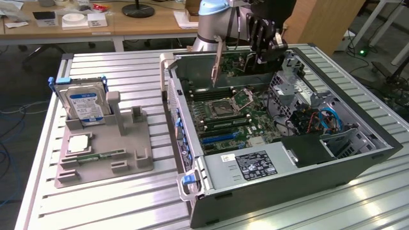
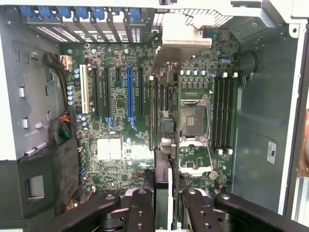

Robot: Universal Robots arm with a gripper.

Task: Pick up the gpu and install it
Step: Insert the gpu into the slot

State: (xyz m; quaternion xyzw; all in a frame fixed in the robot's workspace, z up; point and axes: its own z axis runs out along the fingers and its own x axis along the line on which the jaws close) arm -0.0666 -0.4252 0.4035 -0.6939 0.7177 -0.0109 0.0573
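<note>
I am clenching my black two-fingered tool (image 1: 265,51) on the gpu (image 1: 233,67), a thin green circuit card with a pale metal bracket at one end. I am holding it upright on its long edge inside the open dark grey computer case (image 1: 357,158). The case is lying on its side on the slatted aluminium table (image 1: 128,201), from the far edge to the near edge on the exterior view's right.

The card is hanging over the middle of the green motherboard (image 1: 223,127). Its bracket is pointing toward the case's rear wall. In the wrist view my tool (image 2: 164,212) is gripping the card (image 2: 164,140) edge-on, between the long blue expansion slot (image 2: 129,96) and the bare silver processor socket (image 2: 195,116). I cannot tell whether its lower edge is touching the board.

Near the table's edge on the exterior view's left, a grey moulded fixture tray (image 1: 128,167) is carrying an upright silver hard drive with a blue label (image 1: 83,103) and a narrow green memory stick (image 1: 102,155).
</note>
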